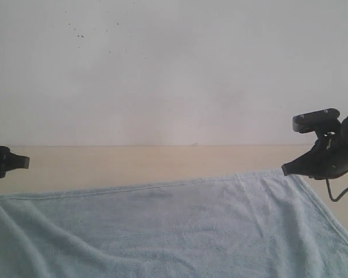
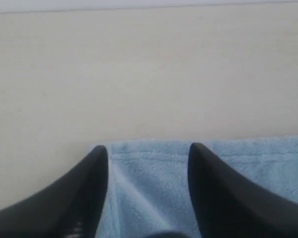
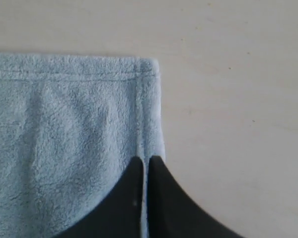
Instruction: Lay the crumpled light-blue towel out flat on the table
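The light-blue towel point(image 1: 174, 231) lies spread across the near part of the cream table point(image 1: 133, 162), with its hemmed far edge running almost straight from left to right. My right gripper point(image 1: 285, 169) is at the towel's far right corner. In the right wrist view it point(image 3: 147, 158) is shut, with a thin strip of the towel point(image 3: 64, 129) side hem lying unheld below the fingers. My left gripper point(image 1: 24, 162) hovers at the far left. It point(image 2: 148, 147) is open, its fingers straddling the towel point(image 2: 149, 188) corner without holding it.
Bare table point(image 2: 149, 74) stretches beyond the towel's far edge to the white-grey wall point(image 1: 174, 69). Bare tabletop point(image 3: 228, 99) also lies beside the right corner. A black cable point(image 1: 336, 194) hangs under the right arm. The towel's near part runs out of view.
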{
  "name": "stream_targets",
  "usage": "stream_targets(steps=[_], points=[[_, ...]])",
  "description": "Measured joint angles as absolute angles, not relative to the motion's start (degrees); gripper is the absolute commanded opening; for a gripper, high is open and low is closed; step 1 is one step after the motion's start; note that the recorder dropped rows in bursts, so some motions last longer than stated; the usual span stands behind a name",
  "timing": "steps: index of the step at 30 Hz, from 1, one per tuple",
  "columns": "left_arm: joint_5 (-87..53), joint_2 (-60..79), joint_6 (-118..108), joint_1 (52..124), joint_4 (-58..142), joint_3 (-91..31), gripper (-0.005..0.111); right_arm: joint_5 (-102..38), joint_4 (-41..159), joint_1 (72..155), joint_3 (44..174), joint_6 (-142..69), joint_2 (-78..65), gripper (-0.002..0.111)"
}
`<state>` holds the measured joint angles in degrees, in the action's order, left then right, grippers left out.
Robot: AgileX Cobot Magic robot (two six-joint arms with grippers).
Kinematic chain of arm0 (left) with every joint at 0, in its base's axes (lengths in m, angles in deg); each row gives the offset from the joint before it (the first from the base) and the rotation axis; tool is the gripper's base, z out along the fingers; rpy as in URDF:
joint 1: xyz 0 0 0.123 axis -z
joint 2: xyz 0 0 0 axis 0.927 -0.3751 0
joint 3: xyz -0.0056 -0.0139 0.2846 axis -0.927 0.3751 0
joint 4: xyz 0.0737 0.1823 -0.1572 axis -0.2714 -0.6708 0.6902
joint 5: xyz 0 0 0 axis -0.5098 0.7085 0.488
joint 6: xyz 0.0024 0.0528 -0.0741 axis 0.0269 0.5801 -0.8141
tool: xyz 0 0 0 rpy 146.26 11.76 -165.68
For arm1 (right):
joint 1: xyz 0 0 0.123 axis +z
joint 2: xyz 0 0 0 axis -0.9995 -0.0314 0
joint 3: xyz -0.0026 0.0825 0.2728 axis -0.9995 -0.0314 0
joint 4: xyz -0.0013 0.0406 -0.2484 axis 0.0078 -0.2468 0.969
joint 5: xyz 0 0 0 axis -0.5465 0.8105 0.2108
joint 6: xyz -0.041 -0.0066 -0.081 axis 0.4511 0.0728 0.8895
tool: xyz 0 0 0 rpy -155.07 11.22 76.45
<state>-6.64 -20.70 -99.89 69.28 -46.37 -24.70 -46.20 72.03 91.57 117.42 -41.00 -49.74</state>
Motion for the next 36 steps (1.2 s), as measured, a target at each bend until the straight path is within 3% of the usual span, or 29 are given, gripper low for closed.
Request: stream_targets(steps=[11,21,23,26,28,36], points=[[-10.45,-34.00,-99.79,69.28,-46.68,-32.42,0.048,-43.35,71.21,91.57,116.70,-41.00,-45.68,0.000],[-10.68,-37.71,-99.79,69.28,-46.81,-35.20,0.047,-41.96,71.21,91.57,116.70,-41.00,-44.95,0.000],[-10.68,-37.71,-99.79,69.28,-46.44,-35.36,0.041,-41.96,71.21,91.57,116.70,-41.00,-44.95,0.000],[-9.30,-37.71,-99.65,69.28,-44.82,-35.36,0.015,-41.96,71.21,91.57,116.70,-41.00,-44.95,0.000],[-6.74,-37.57,-99.65,69.28,-44.41,-35.36,0.004,-41.96,71.21,91.57,116.70,-41.00,-44.95,0.000],[-4.44,-37.03,-91.38,69.28,-37.08,-34.06,0.004,-41.96,71.21,91.57,116.70,-41.00,-44.95,0.000]])
